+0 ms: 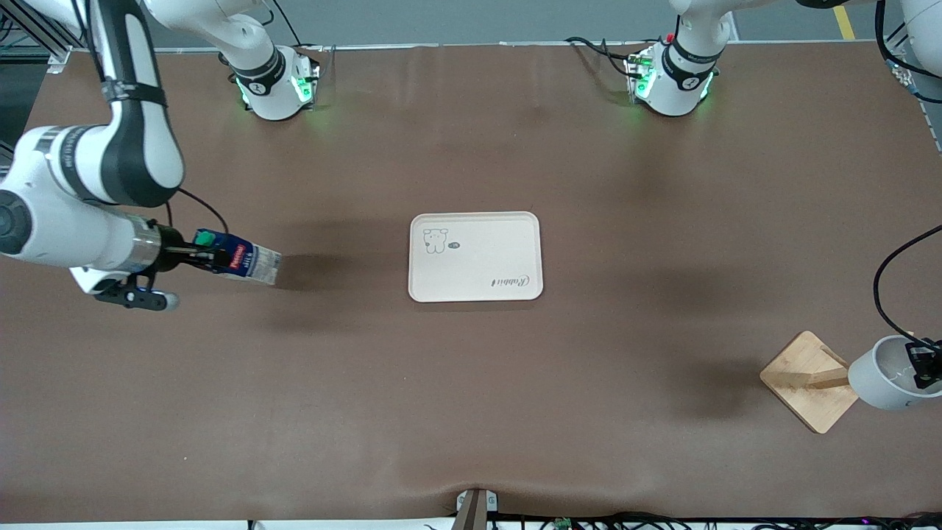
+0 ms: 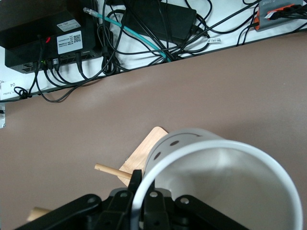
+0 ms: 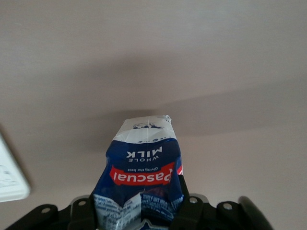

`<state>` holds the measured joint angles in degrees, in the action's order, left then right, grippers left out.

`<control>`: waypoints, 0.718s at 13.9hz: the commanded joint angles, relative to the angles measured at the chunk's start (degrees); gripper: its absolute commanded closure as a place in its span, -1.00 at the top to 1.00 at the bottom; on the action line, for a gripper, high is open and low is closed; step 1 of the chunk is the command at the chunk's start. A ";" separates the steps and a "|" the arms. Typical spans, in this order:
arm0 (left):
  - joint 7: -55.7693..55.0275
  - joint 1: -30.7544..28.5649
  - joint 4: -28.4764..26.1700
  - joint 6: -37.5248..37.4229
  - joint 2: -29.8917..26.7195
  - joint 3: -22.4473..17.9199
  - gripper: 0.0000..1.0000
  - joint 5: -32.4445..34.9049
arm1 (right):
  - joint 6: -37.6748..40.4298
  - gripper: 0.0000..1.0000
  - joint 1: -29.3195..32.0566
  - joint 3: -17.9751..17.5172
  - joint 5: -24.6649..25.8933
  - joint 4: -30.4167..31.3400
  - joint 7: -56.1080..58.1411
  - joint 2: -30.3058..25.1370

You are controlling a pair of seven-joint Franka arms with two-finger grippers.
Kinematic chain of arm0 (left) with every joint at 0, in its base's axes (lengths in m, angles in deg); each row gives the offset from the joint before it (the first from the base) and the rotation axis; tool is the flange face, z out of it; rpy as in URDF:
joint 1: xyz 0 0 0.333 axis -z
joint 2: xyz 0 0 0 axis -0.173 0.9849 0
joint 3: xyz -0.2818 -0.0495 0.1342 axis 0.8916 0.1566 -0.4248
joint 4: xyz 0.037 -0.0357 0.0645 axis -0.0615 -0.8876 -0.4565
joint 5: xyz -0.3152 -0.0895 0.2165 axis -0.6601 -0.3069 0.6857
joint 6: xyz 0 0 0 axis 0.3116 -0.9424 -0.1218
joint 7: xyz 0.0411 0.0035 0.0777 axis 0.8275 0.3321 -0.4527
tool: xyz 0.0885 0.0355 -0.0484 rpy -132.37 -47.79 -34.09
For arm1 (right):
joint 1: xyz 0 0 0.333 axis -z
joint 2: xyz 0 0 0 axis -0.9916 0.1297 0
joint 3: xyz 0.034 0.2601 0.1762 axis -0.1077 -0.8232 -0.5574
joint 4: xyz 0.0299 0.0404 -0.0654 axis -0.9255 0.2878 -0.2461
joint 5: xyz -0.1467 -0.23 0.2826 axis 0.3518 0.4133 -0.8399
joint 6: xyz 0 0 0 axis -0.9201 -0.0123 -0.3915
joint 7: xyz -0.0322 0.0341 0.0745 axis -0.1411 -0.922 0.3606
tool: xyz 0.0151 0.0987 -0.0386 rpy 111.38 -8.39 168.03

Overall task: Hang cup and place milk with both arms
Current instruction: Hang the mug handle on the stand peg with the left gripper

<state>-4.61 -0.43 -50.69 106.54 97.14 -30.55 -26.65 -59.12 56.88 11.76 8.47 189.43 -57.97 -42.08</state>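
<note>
You had both carries under way. Your right gripper (image 1: 210, 258) clenched the milk (image 1: 243, 258) above the right arm's end of the worktop, still short of the tray (image 1: 475, 256) mid-table. Your left gripper (image 1: 921, 366) pinched the cup (image 1: 883, 373) by its rim over the rack (image 1: 809, 380) near the front corner at the left arm's end; next, the handle probably needed lining up with the peg (image 2: 113, 171).

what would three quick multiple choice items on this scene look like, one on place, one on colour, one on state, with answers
1. Where is the cup?
A. on the tray
B. in the left gripper, beside the wooden stand
C. beside the right arm's base

2. What colour is the milk carton's cap?
A. green
B. red
C. yellow

3. How is the milk held?
A. standing upright on the tray
B. lying loose on the table
C. tilted in the air, gripped at its cap end

Answers:
1 B: the left gripper clamps the cup's rim next to the wooden stand.
2 A: the cap shows green.
3 C: the right gripper holds it tilted, short of the tray.
</note>
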 commanded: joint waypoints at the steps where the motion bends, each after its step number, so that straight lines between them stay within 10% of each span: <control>1: 1.48 0.02 0.87 1.01 1.74 0.18 -0.38 -1.14 | -0.28 -1.00 -0.53 3.15 3.51 2.98 3.80 -1.65; 5: 1.57 0.19 0.87 0.92 1.65 0.27 0.88 -3.16 | -2.73 -1.00 0.70 3.86 5.37 4.83 6.52 -1.65; 10: 1.31 0.46 0.96 -0.74 0.68 1.76 1.00 -3.17 | -13.71 -1.00 2.28 3.77 5.28 12.29 9.43 -1.47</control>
<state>-4.57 0.01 -50.06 107.16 98.54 -29.50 -28.63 -69.19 58.76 15.94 13.02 197.91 -49.36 -42.08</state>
